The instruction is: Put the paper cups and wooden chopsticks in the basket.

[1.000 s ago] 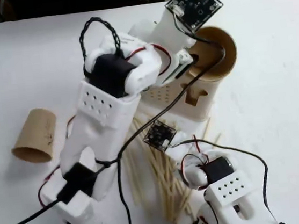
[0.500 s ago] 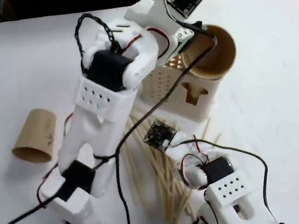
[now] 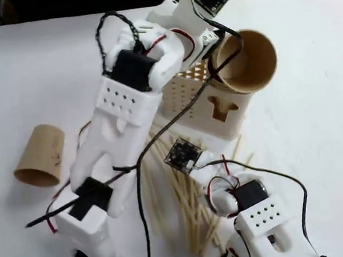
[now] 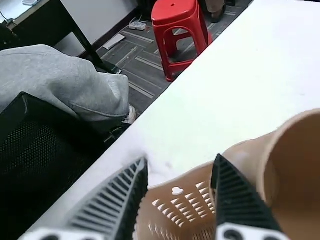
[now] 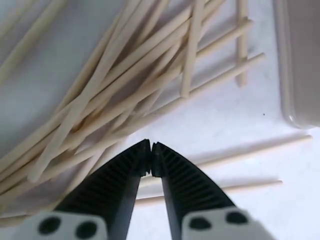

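Note:
One brown paper cup (image 3: 246,62) stands tilted in the cream perforated basket (image 3: 210,113), its mouth turned up. In the left wrist view my left gripper (image 4: 180,161) is open above the basket rim (image 4: 176,206), with that cup (image 4: 292,165) just beside one finger and nothing between the fingers. A second paper cup (image 3: 39,156) lies on its side at the table's left. Wooden chopsticks (image 3: 186,204) lie piled in front of the basket. My right gripper (image 5: 151,146) is shut, its tips just above the chopsticks (image 5: 125,95), holding nothing.
The left arm (image 3: 123,112) stretches from the near edge across to the basket. The right arm (image 3: 256,215) sits low at the near right. Beyond the table's far edge stand a red stool (image 4: 175,22) and a dark chair with a grey garment (image 4: 65,85).
My left gripper has let go of the cup's rim and drawn up and back from it; the cup stays in the basket. The right arm has not moved.

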Controlling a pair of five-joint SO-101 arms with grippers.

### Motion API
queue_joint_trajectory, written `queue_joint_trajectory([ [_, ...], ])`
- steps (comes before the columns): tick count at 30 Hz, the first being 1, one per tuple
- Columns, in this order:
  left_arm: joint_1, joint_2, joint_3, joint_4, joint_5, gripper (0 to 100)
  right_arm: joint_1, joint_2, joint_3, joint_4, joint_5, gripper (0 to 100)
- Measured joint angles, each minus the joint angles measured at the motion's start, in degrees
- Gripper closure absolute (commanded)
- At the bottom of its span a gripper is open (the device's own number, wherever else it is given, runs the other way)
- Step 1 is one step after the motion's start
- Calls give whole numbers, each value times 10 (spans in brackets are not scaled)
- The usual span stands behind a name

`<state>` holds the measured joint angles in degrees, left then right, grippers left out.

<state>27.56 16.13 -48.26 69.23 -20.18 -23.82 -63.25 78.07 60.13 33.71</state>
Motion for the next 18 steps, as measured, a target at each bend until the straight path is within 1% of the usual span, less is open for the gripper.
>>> queue_joint_trajectory([
  [2, -1, -2, -6, 5, -1, 786, -1, 0, 0, 0, 0, 977],
  [6, 1, -4, -41, 42, -1, 786, 0, 0, 0, 0, 0, 977],
  [13, 32, -6, -106, 112, -1, 786, 0, 0, 0, 0, 0, 976],
  [18, 57, -6, -131, 142, -1, 786, -1, 0, 0, 0, 0, 976],
])
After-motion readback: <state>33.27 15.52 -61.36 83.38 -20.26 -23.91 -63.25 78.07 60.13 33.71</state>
